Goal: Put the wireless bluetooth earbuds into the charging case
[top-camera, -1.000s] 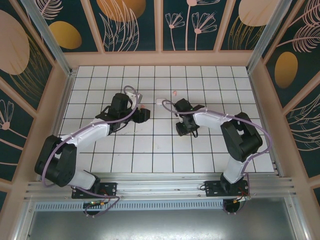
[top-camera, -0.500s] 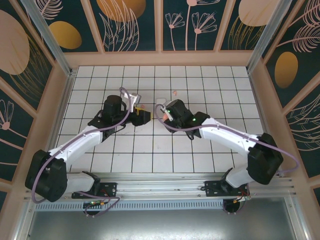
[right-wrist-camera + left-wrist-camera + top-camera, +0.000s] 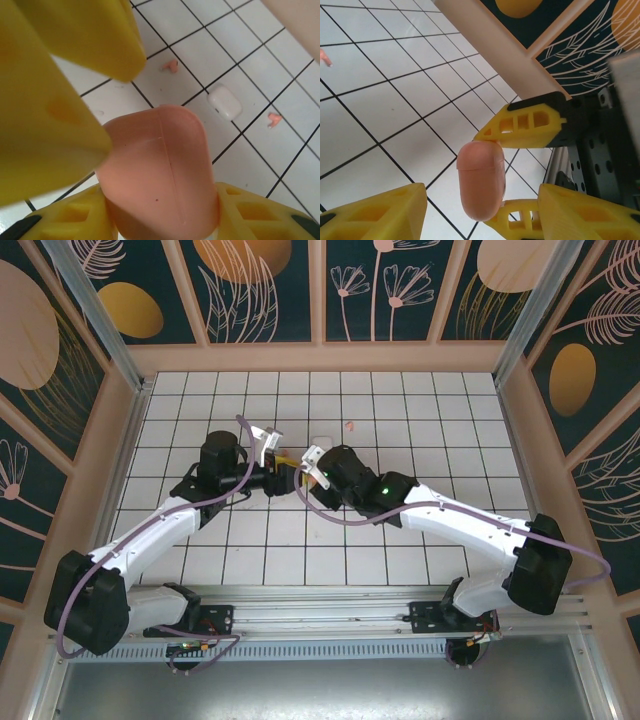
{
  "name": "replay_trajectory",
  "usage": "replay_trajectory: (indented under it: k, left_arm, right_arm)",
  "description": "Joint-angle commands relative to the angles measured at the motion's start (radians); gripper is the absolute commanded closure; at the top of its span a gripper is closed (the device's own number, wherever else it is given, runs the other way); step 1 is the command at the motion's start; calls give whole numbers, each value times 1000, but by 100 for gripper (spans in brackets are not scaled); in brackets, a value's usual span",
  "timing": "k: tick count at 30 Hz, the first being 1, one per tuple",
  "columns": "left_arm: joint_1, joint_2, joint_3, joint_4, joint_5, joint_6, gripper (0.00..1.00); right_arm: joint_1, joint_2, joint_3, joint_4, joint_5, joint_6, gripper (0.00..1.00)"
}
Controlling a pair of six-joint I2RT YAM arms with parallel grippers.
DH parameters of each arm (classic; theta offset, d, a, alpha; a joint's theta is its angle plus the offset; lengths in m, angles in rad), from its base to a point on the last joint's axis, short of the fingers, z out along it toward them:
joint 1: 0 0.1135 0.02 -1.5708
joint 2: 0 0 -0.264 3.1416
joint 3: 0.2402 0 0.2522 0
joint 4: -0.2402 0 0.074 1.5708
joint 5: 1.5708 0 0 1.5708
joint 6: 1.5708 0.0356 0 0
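A white grid-tiled desk (image 3: 420,400) sits within floral walls (image 3: 260,290). The left end effector (image 3: 481,192) stands open astride the salmon-pink rounded plastic charging case (image 3: 155,150), upright in frame and gripped by the right end effector (image 3: 160,200); tiny salmon-pink earbuds (image 3: 171,65) lie beyond, upper right.

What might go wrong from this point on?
1. The right gripper pinches the pink case with just its fingertips; it may slip when the open left gripper, flanking it, grabs it.
2. Both grippers' yellow fingers sit very close and may collide.
3. The case looks closed, and a pink earbud lies out on the table, so insertion may fail.
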Motion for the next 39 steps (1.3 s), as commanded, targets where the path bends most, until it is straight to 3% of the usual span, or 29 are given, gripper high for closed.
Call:
replay_trajectory:
  k: [1,7,13,16,20,23,26,32,36,39]
  left_arm:
    - [-4,12,4,-18,54,8,41]
    - [-5,14,3,-9,69,5,44]
    - [-4,38,10,-10,66,-6,54]
    - [-3,45,10,1,65,-14,63]
    - [-3,46,10,5,54,-14,85]
    - [-3,43,4,5,34,-8,95]
    - [-4,34,2,7,10,-2,99]
    - [-4,-16,2,60,-21,14,100]
    - [-3,-78,-63,245,-5,18,100]
    - [-3,-113,-102,379,0,10,100]
  right_arm:
    - [24,-3,45,26,37,-46,68]
    - [48,3,65,26,49,-66,68]
    - [64,15,79,23,61,-77,68]
    - [67,18,78,22,63,-81,68]
    - [67,17,68,24,70,-78,67]
    - [64,-6,68,42,87,-41,54]
    - [35,-71,81,62,15,26,48]
    - [-174,-273,19,157,-358,247,39]
    - [-278,-360,-38,237,-457,403,35]
    - [-289,-368,-46,255,-493,439,34]
